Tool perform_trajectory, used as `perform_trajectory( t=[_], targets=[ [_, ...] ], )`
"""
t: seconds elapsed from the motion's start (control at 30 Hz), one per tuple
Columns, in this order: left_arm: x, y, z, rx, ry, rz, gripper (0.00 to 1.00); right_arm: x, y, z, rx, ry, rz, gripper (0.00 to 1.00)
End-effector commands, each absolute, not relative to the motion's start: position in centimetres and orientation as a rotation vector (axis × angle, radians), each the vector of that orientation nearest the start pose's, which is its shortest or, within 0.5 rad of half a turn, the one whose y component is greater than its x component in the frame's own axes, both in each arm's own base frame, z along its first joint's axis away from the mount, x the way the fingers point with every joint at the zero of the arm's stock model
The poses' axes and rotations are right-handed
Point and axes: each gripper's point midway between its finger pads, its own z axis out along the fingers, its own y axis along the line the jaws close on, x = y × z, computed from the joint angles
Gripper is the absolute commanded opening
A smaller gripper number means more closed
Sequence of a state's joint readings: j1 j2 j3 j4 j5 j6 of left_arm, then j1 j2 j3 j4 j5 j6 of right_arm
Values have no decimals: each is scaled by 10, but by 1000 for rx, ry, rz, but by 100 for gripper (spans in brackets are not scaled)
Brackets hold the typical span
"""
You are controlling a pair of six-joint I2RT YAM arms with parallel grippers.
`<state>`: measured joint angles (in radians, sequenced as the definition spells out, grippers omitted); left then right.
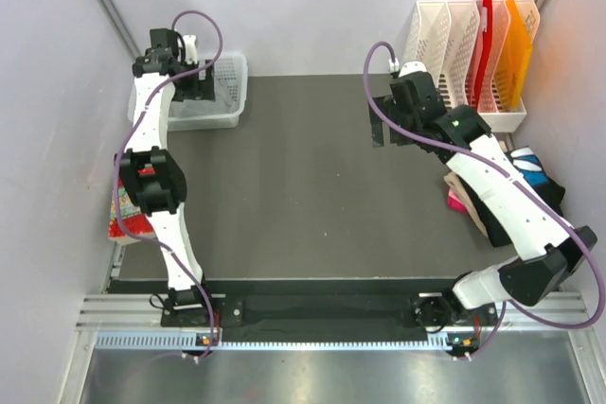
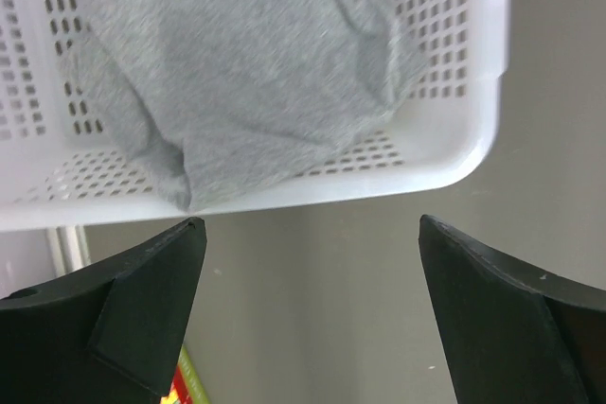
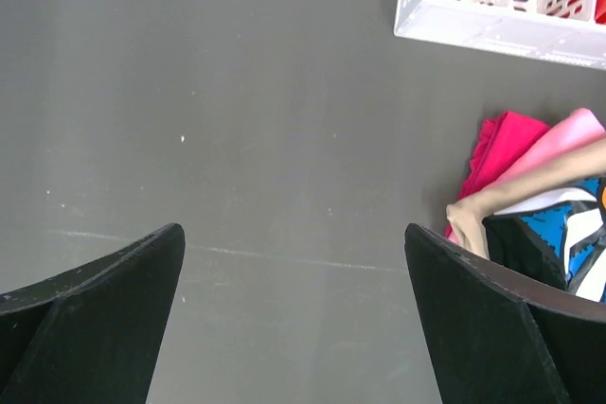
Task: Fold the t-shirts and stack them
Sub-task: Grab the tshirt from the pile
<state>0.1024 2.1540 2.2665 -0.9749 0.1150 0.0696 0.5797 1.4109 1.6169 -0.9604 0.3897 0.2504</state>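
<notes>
I am hovering my left claw [image 2: 310,224], spread wide, over the white basket [image 2: 454,149] at the far left corner, where the grey t-shirt [image 2: 246,63] is lying, loose and not yet folded.

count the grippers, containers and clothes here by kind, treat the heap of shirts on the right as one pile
grippers: 2, the left gripper and the right gripper
white perforated basket: 1
grey t-shirt in that basket: 1
white file rack: 1
pile of shirts: 1
total: 6
</notes>
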Motion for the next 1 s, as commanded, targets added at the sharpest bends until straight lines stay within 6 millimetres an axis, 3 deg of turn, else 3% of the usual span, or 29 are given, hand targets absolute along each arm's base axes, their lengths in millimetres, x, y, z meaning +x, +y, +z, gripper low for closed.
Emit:
perform_trajectory(
  t=[0.0, 0.2, 0.3, 0.47, 0.63, 0.97],
  targets=[
    [536, 56, 240, 18, 2310, 83, 99, 335, 159, 308, -197, 2166, 54, 100],
    [560, 85, 214, -31, 2301, 256, 99, 341, 169, 302, -207, 2157, 88, 100],
    [580, 92, 213, -35, 2231, 303, 99, 338, 170, 301, -206, 2157, 107, 100],
    [608, 90, 206, 13, 2163, 285, 99, 328, 165, 299, -187, 2157, 125, 100],
    [630, 91, 181, 23, 2141, 274, 99, 317, 161, 299, -145, 2152, 151, 100],
    [647, 91, 122, 9, 2196, 256, 99, 297, 153, 298, -104, 2168, 174, 100]
  ],
)
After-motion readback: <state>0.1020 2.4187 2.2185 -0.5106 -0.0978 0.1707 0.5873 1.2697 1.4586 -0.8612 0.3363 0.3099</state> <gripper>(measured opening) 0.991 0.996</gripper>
